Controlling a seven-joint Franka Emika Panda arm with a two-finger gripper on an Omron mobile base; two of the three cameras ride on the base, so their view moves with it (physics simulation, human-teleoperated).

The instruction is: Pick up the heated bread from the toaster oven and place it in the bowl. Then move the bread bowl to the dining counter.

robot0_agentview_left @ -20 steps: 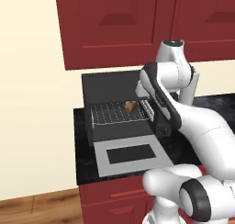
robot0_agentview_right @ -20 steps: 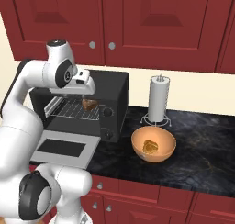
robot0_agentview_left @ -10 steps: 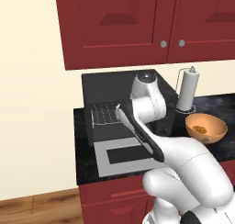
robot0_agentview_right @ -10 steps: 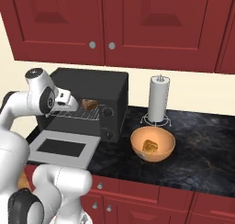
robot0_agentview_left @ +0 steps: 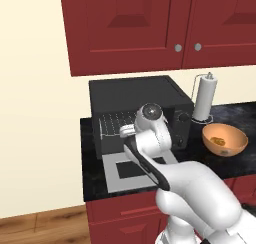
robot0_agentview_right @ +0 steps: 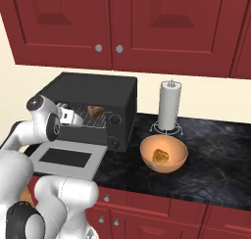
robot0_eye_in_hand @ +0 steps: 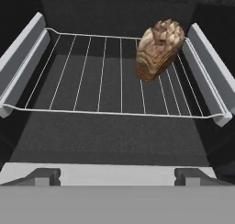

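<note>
The toaster oven [robot0_agentview_right: 100, 93] stands with its grey door [robot0_agentview_right: 66, 158] dropped flat. On its wire rack [robot0_eye_in_hand: 105, 81] the heated bread [robot0_eye_in_hand: 158, 48] lies at the right, a golden-brown chunk also visible from the right base [robot0_agentview_right: 95, 110]. My gripper [robot0_eye_in_hand: 118, 176] hangs open just outside the oven mouth [robot0_agentview_right: 73, 119], facing the rack, nothing between its fingertips [robot0_eye_in_hand: 43, 175]. The orange-tan bowl [robot0_agentview_right: 176, 160] sits on the black counter right of the oven [robot0_agentview_left: 235, 138], with a golden chunk [robot0_agentview_right: 159, 156] lying in it. The dining counter is out of view.
A paper-towel holder [robot0_agentview_right: 169, 106] stands behind the bowl. Red wall cabinets [robot0_agentview_right: 122, 22] hang above the oven. The oven's grey side rails [robot0_eye_in_hand: 209, 67] flank the rack. The black counter top [robot0_agentview_right: 215, 159] stretches right of the bowl.
My arm has swung down and left, from beside the oven's top to in front of its mouth. The jaws have widened a little. Bread and bowl have not moved.
</note>
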